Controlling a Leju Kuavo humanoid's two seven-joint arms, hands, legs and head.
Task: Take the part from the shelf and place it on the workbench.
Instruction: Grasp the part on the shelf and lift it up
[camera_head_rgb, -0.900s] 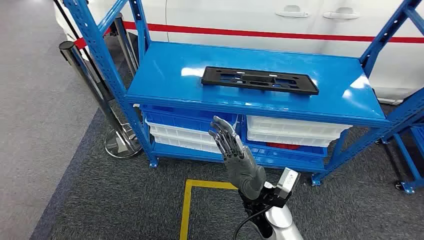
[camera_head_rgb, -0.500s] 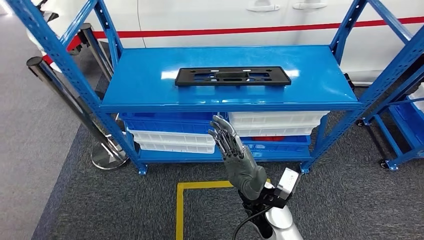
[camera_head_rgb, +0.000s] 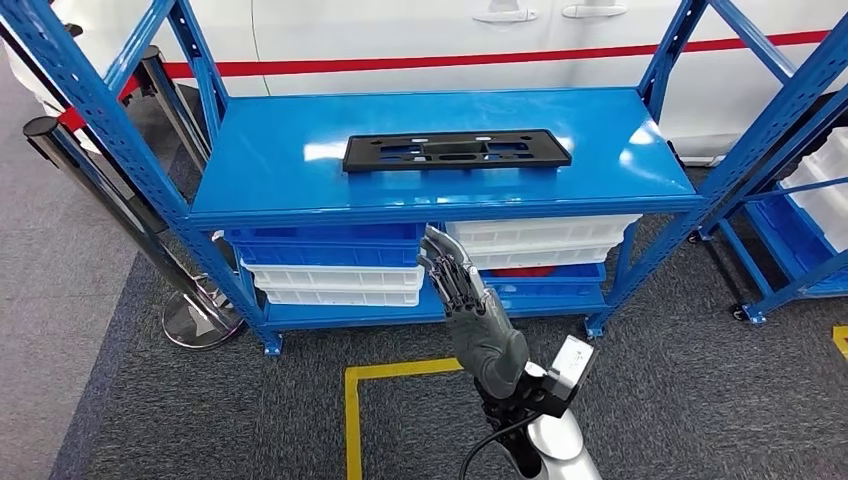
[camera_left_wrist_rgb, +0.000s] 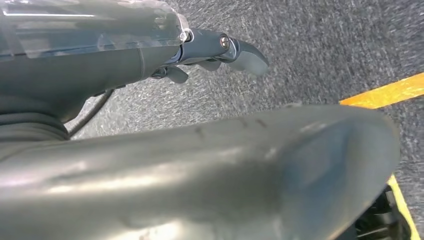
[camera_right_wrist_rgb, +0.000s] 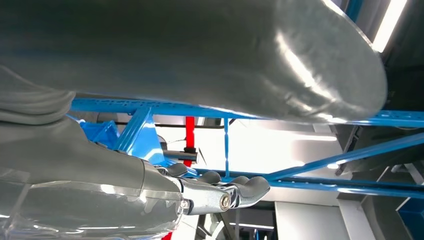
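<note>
Approach step: the right hand (camera_head_rgb: 468, 300) is reaching up toward the shelf (camera_head_rgb: 250, 170), fingers extended and holding nothing. The part (camera_head_rgb: 456, 150) is lying flat on its top, untouched. Next, the hand needs raising over the shelf edge.

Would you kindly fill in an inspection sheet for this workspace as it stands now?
Surface: blue shelf top, glossy, carrying one item.
Job's things: black part lies flat near the middle of the shelf top, untouched.
Clutter: white bins and blue bins stacked on the lower level.
Hands: right hand raised in front of the shelf, below its top, fingers extended, holding nothing; left hand over the carpet, holding nothing.
Cables: black cable at the right wrist.
Surroundings: grey carpet with yellow floor tape, barrier post, white car behind.
</note>
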